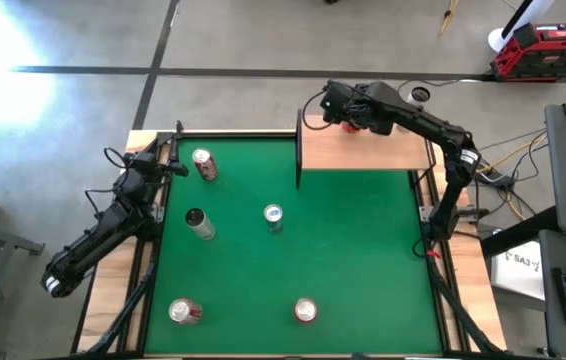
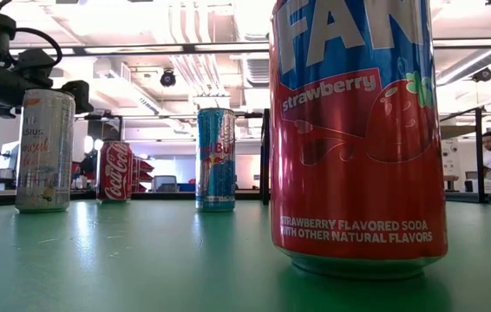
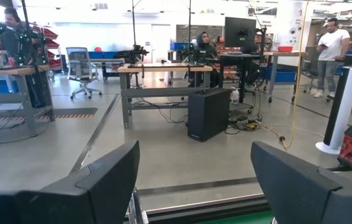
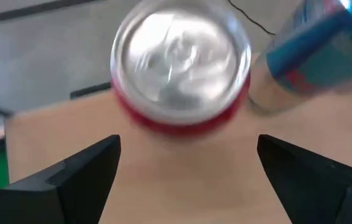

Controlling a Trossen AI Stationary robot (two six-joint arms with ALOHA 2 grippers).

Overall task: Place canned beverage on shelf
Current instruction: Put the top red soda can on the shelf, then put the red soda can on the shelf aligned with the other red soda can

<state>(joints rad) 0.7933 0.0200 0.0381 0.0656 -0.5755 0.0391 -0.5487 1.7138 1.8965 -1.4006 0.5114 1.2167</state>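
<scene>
Over shelf [image 1: 363, 150], right gripper [image 4: 185, 162] spread before red can [image 4: 182, 68]; left gripper [image 3: 194, 177] spread, parked

Two dark, matte six-joint robot arms with black cabling.

The left arm [image 1: 113, 222] is black, built of slim tubular links and chunky joint housings, with a pale band at its elbow and loose cables looped at the wrist. The right arm [image 1: 433, 140] looks the same, with a bulky wrist block. The left gripper [image 3: 194, 186] has broad, angular, matte black fingers [image 3: 95, 186]; the right gripper [image 4: 182, 180] has wedge-shaped black ones.
</scene>
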